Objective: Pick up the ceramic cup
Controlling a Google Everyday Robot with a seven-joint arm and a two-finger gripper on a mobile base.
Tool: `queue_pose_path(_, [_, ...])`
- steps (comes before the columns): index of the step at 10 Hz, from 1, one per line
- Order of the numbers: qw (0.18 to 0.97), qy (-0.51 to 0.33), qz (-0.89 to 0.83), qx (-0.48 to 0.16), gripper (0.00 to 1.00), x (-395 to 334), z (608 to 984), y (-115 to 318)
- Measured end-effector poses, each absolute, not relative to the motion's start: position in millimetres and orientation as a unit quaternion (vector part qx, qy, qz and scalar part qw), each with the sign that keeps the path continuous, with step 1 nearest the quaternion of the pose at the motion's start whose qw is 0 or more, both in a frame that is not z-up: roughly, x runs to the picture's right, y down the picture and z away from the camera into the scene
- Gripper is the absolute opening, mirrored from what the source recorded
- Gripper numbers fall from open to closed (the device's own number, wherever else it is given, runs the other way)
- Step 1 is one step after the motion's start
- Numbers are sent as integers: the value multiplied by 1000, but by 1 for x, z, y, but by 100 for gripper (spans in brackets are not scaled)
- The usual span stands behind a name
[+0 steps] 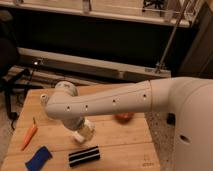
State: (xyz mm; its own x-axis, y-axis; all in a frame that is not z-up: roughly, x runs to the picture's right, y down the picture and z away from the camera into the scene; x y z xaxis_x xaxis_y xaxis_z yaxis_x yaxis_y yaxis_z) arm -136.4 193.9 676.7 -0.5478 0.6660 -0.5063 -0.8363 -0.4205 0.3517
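Observation:
The white ceramic cup [80,135] sits on the wooden table [125,145], just left of its middle. My gripper [85,127] comes down from the thick white arm [110,102] and partly covers the cup in this view. The wrist hides where gripper and cup would meet, so I cannot tell whether it touches or holds the cup. The arm crosses the table from the right and hides much of the table's back half.
An orange-brown bowl [124,117] peeks out under the arm, right of the cup. A small bottle's white cap [44,96] shows at the back left. A carrot [29,136] lies at the left, a blue object [39,159] at the front left, and a black striped object [84,156] in front of the cup.

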Motion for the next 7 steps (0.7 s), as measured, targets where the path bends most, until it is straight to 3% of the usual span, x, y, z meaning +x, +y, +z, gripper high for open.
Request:
queue_pose_path(3, [477, 294, 802, -206, 80, -136, 696, 199])
queue_pose_path(7, [498, 296, 787, -213, 80, -131, 706, 205])
